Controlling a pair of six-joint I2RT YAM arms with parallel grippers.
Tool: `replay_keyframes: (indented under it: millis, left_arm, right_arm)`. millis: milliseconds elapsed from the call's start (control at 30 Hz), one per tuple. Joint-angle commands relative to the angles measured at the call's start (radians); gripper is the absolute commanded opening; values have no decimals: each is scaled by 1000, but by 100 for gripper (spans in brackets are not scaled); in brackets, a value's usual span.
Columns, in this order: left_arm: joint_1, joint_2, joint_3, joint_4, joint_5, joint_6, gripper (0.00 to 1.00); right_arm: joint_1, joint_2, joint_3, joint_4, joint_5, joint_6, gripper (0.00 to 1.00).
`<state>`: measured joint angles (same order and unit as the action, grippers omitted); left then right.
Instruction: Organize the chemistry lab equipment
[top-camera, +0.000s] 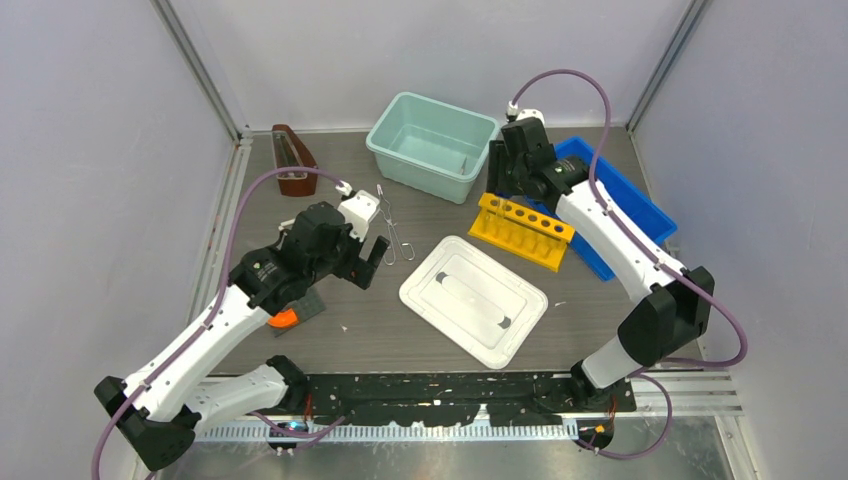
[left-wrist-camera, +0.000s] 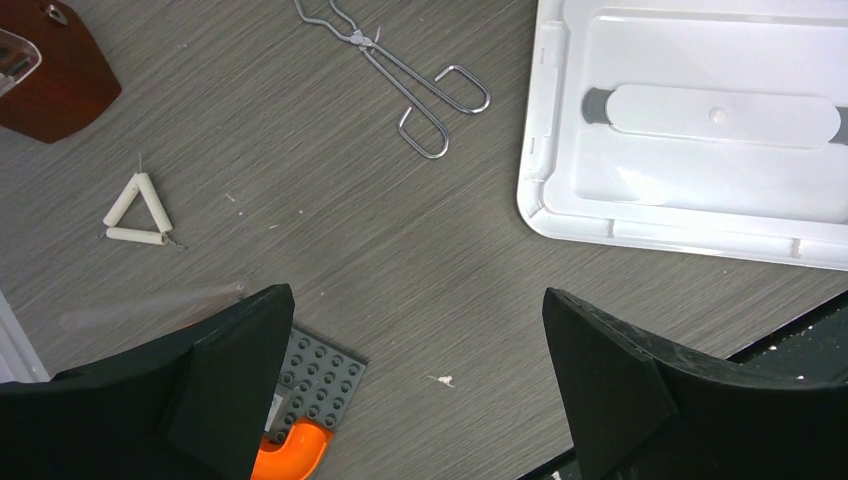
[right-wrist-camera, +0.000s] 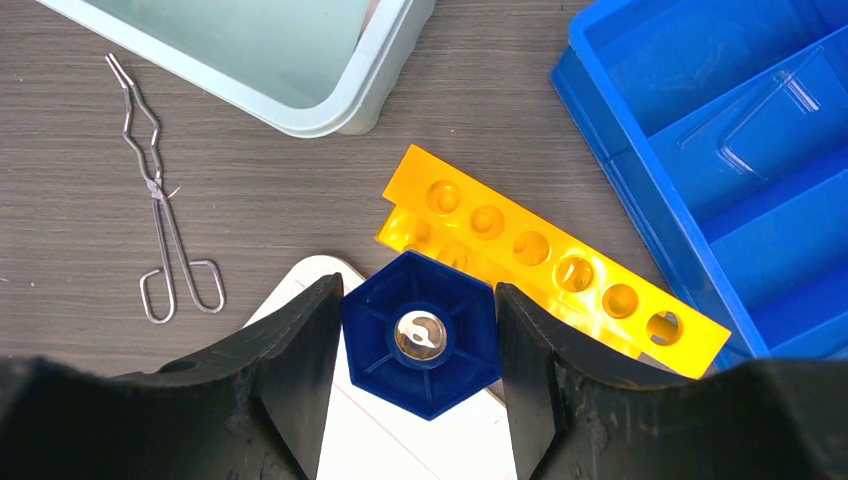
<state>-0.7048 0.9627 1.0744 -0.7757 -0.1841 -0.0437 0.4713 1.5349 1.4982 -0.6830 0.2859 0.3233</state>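
Note:
My right gripper (right-wrist-camera: 418, 292) is shut on a dark blue hexagonal knob-like piece (right-wrist-camera: 420, 350) with a shiny clear centre, held above the yellow rack (right-wrist-camera: 560, 270) and a corner of the white lid (right-wrist-camera: 400, 440). From above, that gripper (top-camera: 503, 170) hangs between the teal bin and the rack. Silver wire tongs (top-camera: 392, 232) lie flat on the table just past my left gripper (top-camera: 368, 262). The left gripper (left-wrist-camera: 415, 293) is open over bare table, nothing between its fingers. The tongs (left-wrist-camera: 400, 72) show ahead of it. A small white triangle (left-wrist-camera: 140, 212) and a faint clear glass rod (left-wrist-camera: 150, 305) lie to its left.
A teal bin (top-camera: 432, 145) stands at the back and a blue divided tray (top-camera: 620, 200) with clear glass pieces (right-wrist-camera: 760, 120) at the right. The lid (top-camera: 472, 298) lies mid-table. A brown block (top-camera: 293, 160) is back left. A grey studded plate with an orange piece (left-wrist-camera: 315, 375) lies under the left gripper.

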Motion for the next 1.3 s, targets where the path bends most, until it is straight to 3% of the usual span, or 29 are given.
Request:
replay_keyframes:
  millis: [0, 533, 1267]
  left_arm:
    - [-2, 1, -5, 38, -18, 7, 100]
    - [-2, 6, -9, 37, -10, 10, 100]
    - [-2, 12, -14, 39, -8, 15, 100]
  right_arm:
    - [6, -7, 108, -26, -4, 0, 36]
    - [6, -71, 150, -171, -32, 49, 35]
    - [6, -64, 55, -27, -39, -14, 33]
